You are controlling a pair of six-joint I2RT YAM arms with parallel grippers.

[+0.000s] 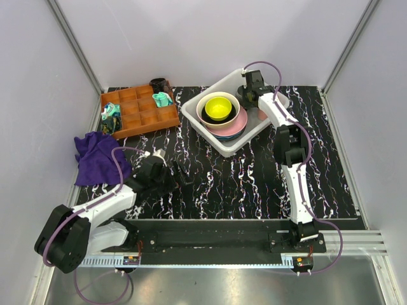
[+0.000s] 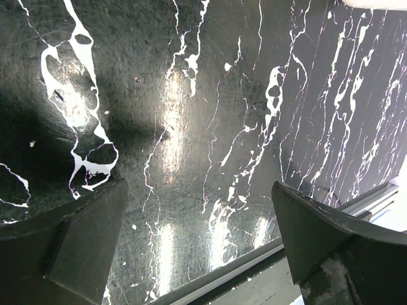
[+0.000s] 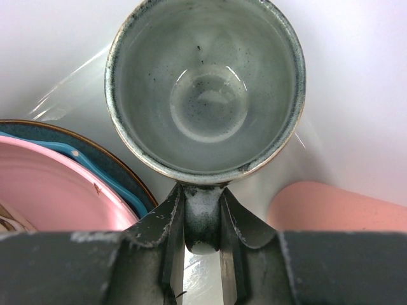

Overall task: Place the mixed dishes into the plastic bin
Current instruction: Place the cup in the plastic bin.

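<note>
Right gripper (image 3: 202,223) is clamped on the mug (image 3: 205,82) handle. The mug's upright inside the bin (image 3: 356,95), between the plates (image 3: 57,184) and pink cup (image 3: 331,206). I'd lower it till it sits flat, then release and lift straight up. Left gripper (image 2: 198,213) hangs with jaws wide apart over the table (image 2: 191,95).

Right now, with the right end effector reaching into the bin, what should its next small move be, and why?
Probably ease the mug straight down onto the floor of the bin, ready to let go. The right end effector is shut on the mug's handle, and the mug is upright between the plates and the pink cup. Whether it touches the floor yet cannot be told.
</note>
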